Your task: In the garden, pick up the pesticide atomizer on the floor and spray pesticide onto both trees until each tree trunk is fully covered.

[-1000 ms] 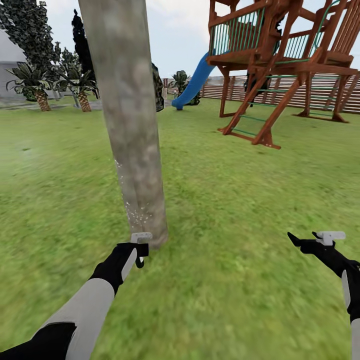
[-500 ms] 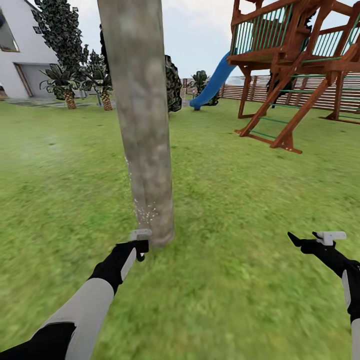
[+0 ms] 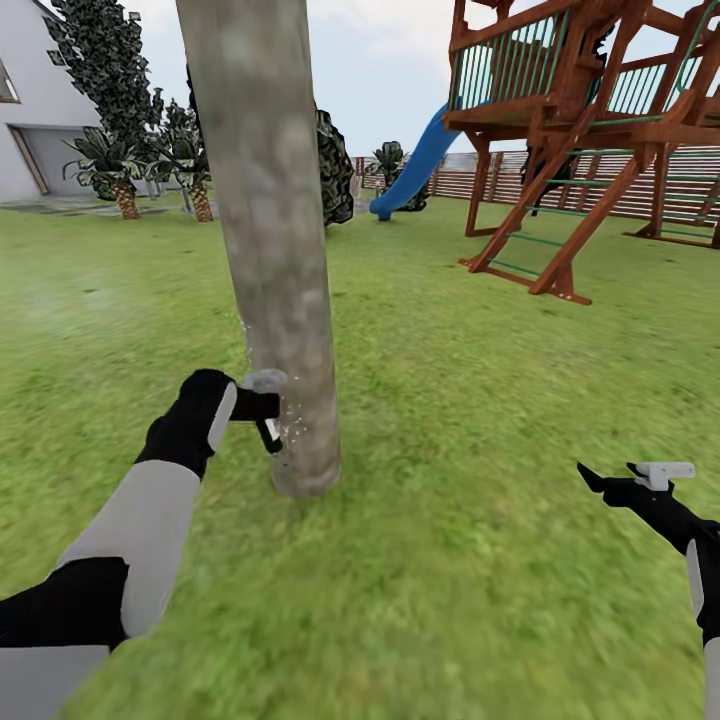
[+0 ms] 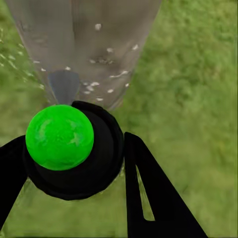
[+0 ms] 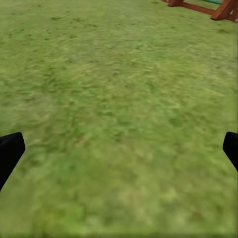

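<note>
Left gripper (image 3: 262,408), its fingers closed around the pesticide atomizer (image 3: 266,381), held low against the near side of the tree trunk (image 3: 270,230); in the left wrist view the atomizer (image 4: 74,148) sits between the black fingers (image 4: 148,193), its bright green dot facing the camera and its grey nozzle aimed at the trunk (image 4: 94,44). Pesticide (image 3: 262,350), as fine white specks, dots the bark just beside the nozzle and along the trunk's left edge; the same specks (image 4: 101,84) appear on the bark in the wrist view. The trunk, thick and mottled grey-brown, leans slightly and rises from the lawn (image 3: 450,420). Right gripper (image 3: 612,481), well apart to the right, hangs over bare grass with its fingers spread wide and nothing between them. Beyond stand a wooden play structure (image 3: 590,120) with a blue slide (image 3: 410,165), a slatted fence (image 3: 620,185), palms (image 3: 110,165) and a white house (image 3: 25,110).
</note>
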Robot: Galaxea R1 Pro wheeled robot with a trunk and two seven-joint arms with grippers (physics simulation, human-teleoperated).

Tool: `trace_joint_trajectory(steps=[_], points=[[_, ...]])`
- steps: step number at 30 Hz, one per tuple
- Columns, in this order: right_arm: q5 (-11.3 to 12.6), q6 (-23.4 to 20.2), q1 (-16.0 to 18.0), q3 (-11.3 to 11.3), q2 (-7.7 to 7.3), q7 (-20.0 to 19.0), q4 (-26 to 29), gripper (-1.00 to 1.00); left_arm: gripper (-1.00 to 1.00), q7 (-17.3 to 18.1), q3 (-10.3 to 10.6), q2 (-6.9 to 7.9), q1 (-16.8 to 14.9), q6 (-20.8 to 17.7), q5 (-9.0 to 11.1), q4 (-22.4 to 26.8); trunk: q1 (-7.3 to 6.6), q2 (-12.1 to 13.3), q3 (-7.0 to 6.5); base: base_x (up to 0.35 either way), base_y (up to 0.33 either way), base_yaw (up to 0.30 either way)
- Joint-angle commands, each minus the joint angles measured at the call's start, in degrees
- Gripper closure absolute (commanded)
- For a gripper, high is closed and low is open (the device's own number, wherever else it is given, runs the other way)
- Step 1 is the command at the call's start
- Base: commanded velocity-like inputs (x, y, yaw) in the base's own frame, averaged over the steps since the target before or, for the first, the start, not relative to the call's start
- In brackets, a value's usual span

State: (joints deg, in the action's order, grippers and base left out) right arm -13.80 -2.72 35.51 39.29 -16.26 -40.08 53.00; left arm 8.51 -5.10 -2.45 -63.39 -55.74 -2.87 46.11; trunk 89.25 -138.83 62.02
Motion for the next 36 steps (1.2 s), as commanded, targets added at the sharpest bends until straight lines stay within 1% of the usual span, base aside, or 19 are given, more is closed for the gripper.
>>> trace_joint_trajectory(steps=[1,2,3,4,6,8,11,13,14,18,20,22,27,28,29,32,34,36], points=[[0.0,0.0,0.0,0.0,0.0,0.0,0.0,-1.0,1.0,0.01,0.01,0.81,-0.65,-1.04,0.57,1.0,0.01,0.0,0.01,0.0,0.0,0.0],[0.0,0.0,0.0,0.0,0.0,0.0,0.0,-1.0,1.0,0.01,0.0,1.53,-1.49,-1.63,0.57,1.47,0.01,0.0,0.01,0.0,0.0,0.0],[0.0,0.0,0.0,0.0,0.0,0.0,0.0,-1.0,1.0,0.01,0.0,2.49,-3.21,-2.21,0.56,1.83,0.01,0.0,0.01,0.0,0.0,0.0],[0.0,0.0,0.0,0.0,0.0,0.0,0.0,-1.0,1.0,0.01,0.0,2.78,-4.29,-2.42,0.55,1.91,0.01,0.0,0.01,0.0,0.0,0.0],[0.0,0.0,0.0,0.0,0.0,0.02,0.0,-1.0,1.0,0.02,0.0,2.88,-6.14,-2.62,0.59,1.92,0.01,0.0,0.01,0.0,0.0,0.0],[0.0,0.0,0.0,0.02,-0.04,0.01,0.06,-1.0,1.0,-0.03,0.05,2.6,-7.69,-2.75,0.59,1.94,0.01,0.0,0.01,0.0,0.0,0.0],[-0.02,0.0,0.0,0.01,-0.08,0.06,0.04,-1.0,1.0,-0.01,1.19,2.62,-8.38,-2.79,0.67,2.04,0.01,0.0,0.01,0.0,0.0,0.0],[-0.01,0.0,0.0,0.0,-0.09,0.07,0.01,-1.0,1.0,-0.03,1.51,2.27,-11.17,-2.87,0.75,1.68,0.01,0.0,0.01,0.0,0.0,0.0],[0.0,0.0,0.0,0.04,-0.09,0.08,0.05,-1.0,1.0,-0.05,1.61,2.32,-11.47,-2.88,0.7,1.57,0.01,0.0,0.01,0.0,0.0,0.0],[0.0,0.0,0.0,0.0,-0.09,0.09,0.09,-1.0,1.0,-0.07,1.97,2.57,-10.77,-2.83,0.6,1.3,0.01,0.0,0.01,0.0,0.0,0.0],[0.0,0.0,0.0,0.0,-0.02,0.09,0.04,-1.0,1.0,-0.07,3.52,2.5,-9.17,-2.76,0.59,1.35,0.01,0.0,0.01,0.0,0.0,0.0],[0.0,0.0,0.0,0.0,0.0,0.09,0.03,-1.0,1.0,-0.07,4.58,2.38,-8.61,-2.73,0.64,1.47,0.01,0.0,0.01,-0.072,-0.027,0.0],[0.0,0.0,0.0,0.0,0.0,0.08,0.09,-1.0,1.0,-0.07,4.84,2.31,-8.36,-2.69,0.69,1.39,0.01,0.0,0.01,-0.261,-0.143,0.0],[0.0,0.0,0.0,0.0,0.0,0.09,0.09,-1.0,1.0,-0.13,4.84,2.41,-7.68,-2.46,0.65,1.18,0.01,0.0,0.01,-0.159,-0.071,0.0],[0.0,0.0,0.0,0.0,0.0,0.09,0.09,-1.0,1.0,-0.21,4.95,2.5,-6.03,-2.03,0.55,1.12,0.01,0.0,0.01,-0.052,-0.023,0.0],[0.0,0.0,0.0,0.0,0.02,0.08,0.02,-1.0,1.0,-0.31,5.01,2.46,-3.04,-1.64,0.56,1.04,0.01,0.0,0.01,-0.012,-0.005,0.0],[0.0,0.0,0.0,0.0,0.08,0.05,0.0,-1.0,1.0,-0.31,4.81,2.3,-0.19,-1.38,0.86,0.98,0.01,0.0,0.01,-0.001,0.0,0.0],[0.0,-0.01,0.0,0.0,0.09,0.08,0.0,-1.0,1.0,0.01,4.71,2.22,0.93,-0.66,1.11,-0.18,0.01,0.0,0.01,0.0,0.0,0.0]])
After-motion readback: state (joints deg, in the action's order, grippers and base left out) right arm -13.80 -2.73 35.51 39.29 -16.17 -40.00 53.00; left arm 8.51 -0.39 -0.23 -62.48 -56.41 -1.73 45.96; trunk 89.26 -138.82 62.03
